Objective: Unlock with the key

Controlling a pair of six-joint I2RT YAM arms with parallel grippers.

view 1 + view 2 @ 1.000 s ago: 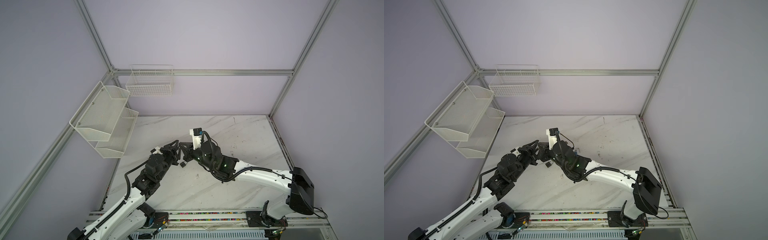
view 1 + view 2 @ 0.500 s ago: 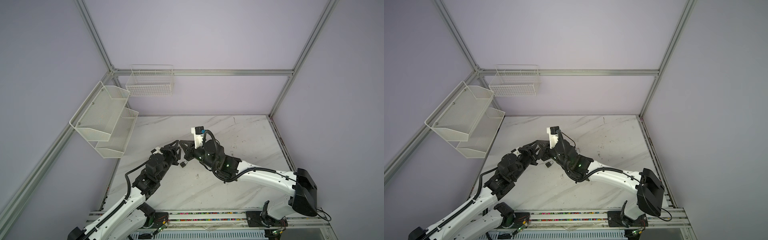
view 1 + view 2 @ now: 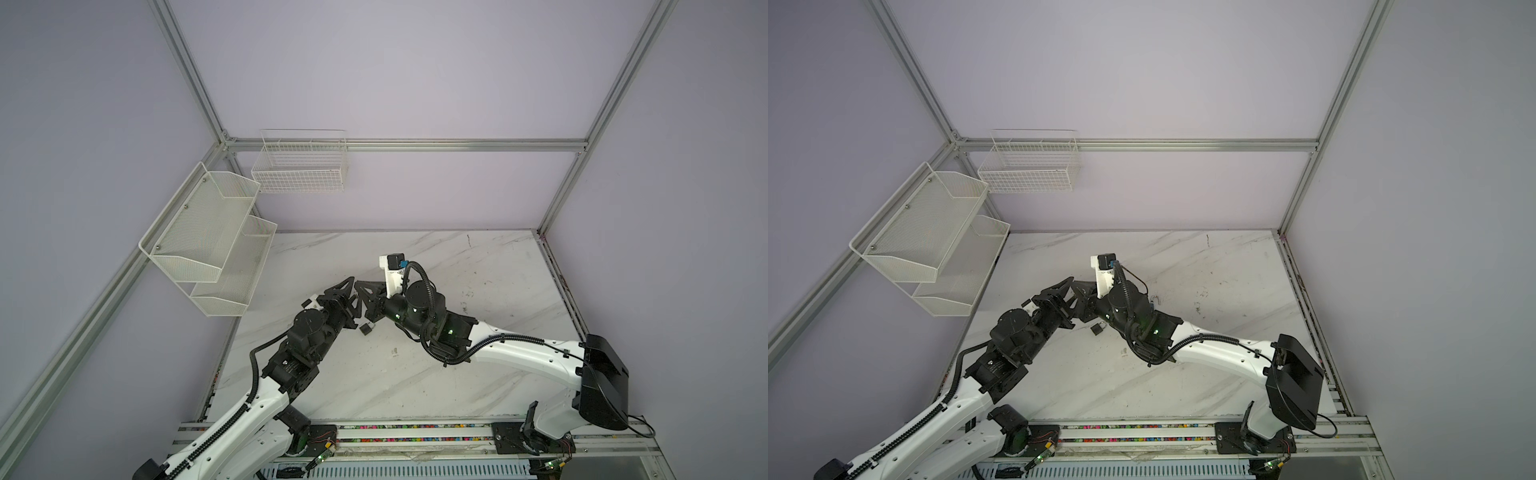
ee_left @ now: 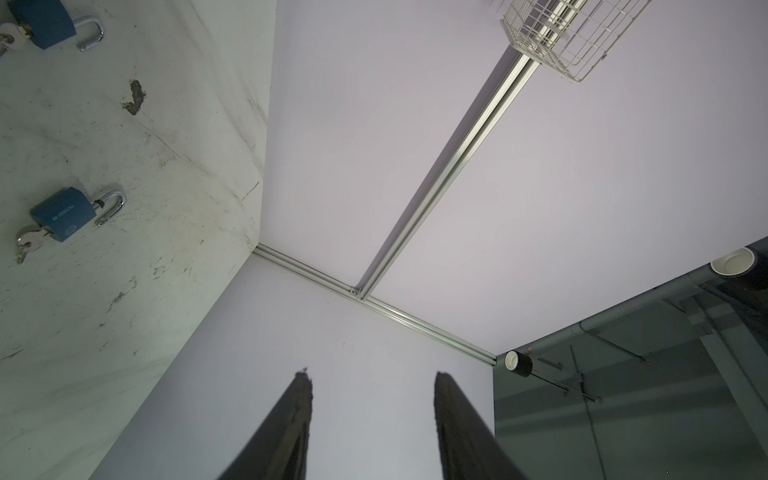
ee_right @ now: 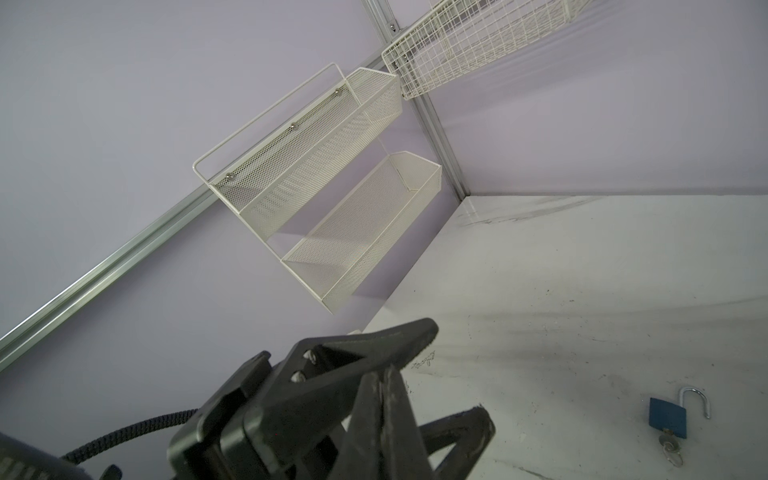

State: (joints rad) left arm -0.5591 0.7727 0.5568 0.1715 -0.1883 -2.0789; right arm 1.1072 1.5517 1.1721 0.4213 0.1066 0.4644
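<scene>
**A:** Which way does the lock lie from the tools?

**B:** In both top views the blue padlock [image 3: 365, 329] lies flat on the tabletop [image 3: 478, 374]. It shows at about 6 o'clock from where the two tools meet. Both hang above it, tip to tip and nearly touching.

**A:** And their state?

**B:** The left tool [image 4: 374, 376] is spread, with nothing between its fingers. The right tool [image 5: 384, 382] is pressed together, and I see nothing pinched in it.

**A:** The key?

**B:** The key [image 5: 670, 449] sits in the foot of the padlock's body, and the shackle [image 5: 696, 399] stands sprung with one leg free. I'd judge this one already undone.

**A:** Long axis?

**B:** It runs from key to shackle. It's too small in the top views to fix, though the shackle end looks to be toward 1 or 2 o'clock. The right arm seems nearer by a hair, and either tool would have to come down from above.

**A:** Anything else?

**B:** A second padlock [image 3: 1156, 298] lies at about 3 o'clock, only its shackle showing past the right arm. The tabletop is white, marble-look and scuffed with dark marks. Round it are lilac walls [image 3: 415, 83] and an aluminium frame [image 3: 415, 144]. A mesh shelf [image 3: 208, 249] hangs at 10 o'clock and a wire basket [image 3: 301, 170] at 11 — both off the tabletop.
</scene>
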